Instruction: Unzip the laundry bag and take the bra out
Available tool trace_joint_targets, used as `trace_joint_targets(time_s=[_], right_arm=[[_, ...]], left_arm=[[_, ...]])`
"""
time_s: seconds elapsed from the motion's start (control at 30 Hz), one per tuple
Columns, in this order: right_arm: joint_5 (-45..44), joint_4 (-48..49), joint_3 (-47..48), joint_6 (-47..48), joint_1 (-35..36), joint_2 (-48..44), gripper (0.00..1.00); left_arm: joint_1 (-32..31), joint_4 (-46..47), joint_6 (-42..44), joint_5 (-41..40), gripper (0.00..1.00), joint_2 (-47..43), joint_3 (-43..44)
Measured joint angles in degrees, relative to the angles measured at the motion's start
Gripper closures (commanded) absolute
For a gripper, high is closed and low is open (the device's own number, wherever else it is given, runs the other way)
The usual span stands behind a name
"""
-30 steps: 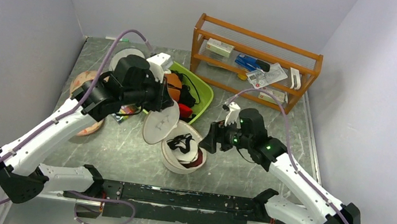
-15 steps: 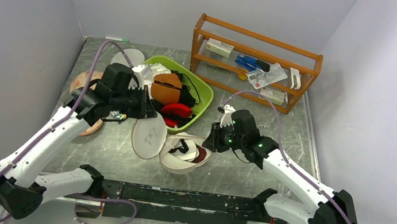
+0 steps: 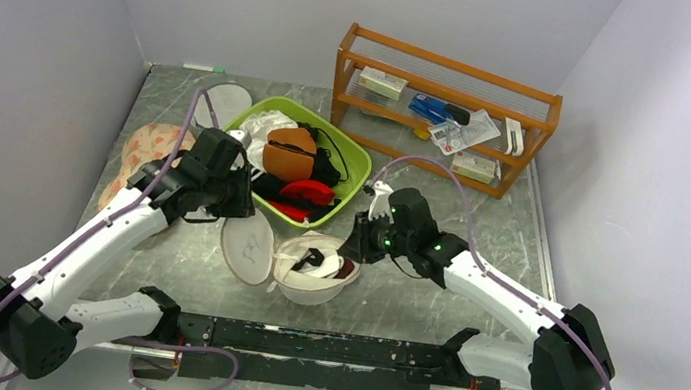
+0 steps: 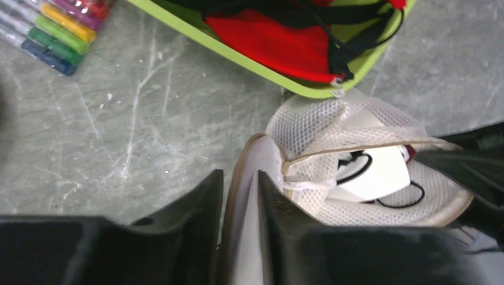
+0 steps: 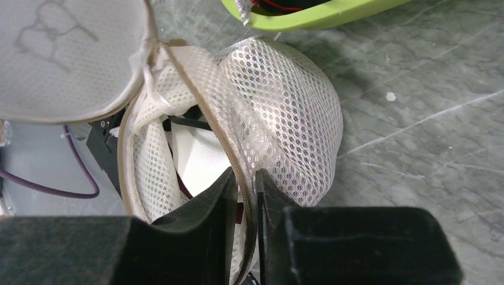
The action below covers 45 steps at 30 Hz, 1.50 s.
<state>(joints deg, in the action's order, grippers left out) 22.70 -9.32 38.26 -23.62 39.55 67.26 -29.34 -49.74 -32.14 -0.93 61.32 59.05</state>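
Where the arms meet: one laundry bag [image 3: 304, 290], low in the middle of the overhead frame, on the desk [image 3: 406, 314].
Bag shape and material: round drum of white honeycomb mesh, with a tan zip band round its rim; the mouth gapes open.
Lid [image 3: 249, 246]: one, a flat cream disc with a thin squiggle mark, tipped up just left of the bag and joined to it at one edge.
Bra [image 3: 348, 270]: one, inside the open bag; only a sliver of dark maroon fabric shows at the right of the mouth, with thin black straps and a white piece over it.
Left fingers [image 4: 208, 196]: two black fingers, opening around the lid's tan edge at the bottom centre of the left wrist view.
Right fingers [image 5: 220, 196]: two black fingers, pinched on the bag's zip rim at the bottom centre of the right wrist view.
Tray [image 3: 347, 155]: one, lime-green plastic, rounded corners, just above the bag.
In the tray: one orange-brown cup [image 3: 289, 152], one bright red garment [image 3: 307, 190], plus black and white cloth.
Rack [image 3: 444, 107]: one, orange wood with slats, upper right, holding small packets.
Markers [image 4: 53, 29]: a row of coloured pens, upper left of the left wrist view; the count is cut off by the frame.
Flat disc [image 3: 223, 98]: one, plain pale round, upper left.
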Motion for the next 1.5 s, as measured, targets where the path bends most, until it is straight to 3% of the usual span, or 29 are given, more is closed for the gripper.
trace_joint_targets(time_s=[0.1,0.3,0.53,0.73,0.87,1.03,1.23,1.4,1.5], right_arm=[[-0.2,0.5,0.0,-0.2,1.2,0.9,0.83],[-0.8,1.1,1.1,-0.3,1.8,2.0,0.83],[-1.6,0.9,2.3,0.2,1.8,2.5,0.83],[-1.8,0.2,2.6,0.3,1.8,2.5,0.83],[-2.2,0.2,2.6,0.0,2.0,2.0,0.83],[-2.4,0.2,2.5,-0.2,2.2,0.9,0.84],[-2.7,0.2,2.3,-0.2,2.2,0.3,0.84],[-2.7,0.2,2.0,-0.2,2.2,0.3,0.84],[-2.7,-0.1,1.3,-0.2,2.2,0.3,0.84]], left_arm=[[0.0,0.0,0.7,-2.4,0.28,0.1,-0.1],[0.0,1.4,3.3,-0.6,0.19,-3.0,-0.5],[-2.4,7.7,6.9,11.6,0.26,-5.4,-0.8],[-19.9,9.6,8.8,6.8,0.35,4.9,1.2],[-26.9,9.8,11.4,1.7,0.34,14.0,4.7],[-28.0,9.9,14.0,-2.9,0.35,18.5,4.7],[-28.3,13.4,14.8,-3.1,0.47,20.5,3.1],[-28.3,15.9,14.8,-2.9,0.45,21.8,2.3],[-28.6,17.2,14.7,-3.0,0.51,22.8,1.7]])
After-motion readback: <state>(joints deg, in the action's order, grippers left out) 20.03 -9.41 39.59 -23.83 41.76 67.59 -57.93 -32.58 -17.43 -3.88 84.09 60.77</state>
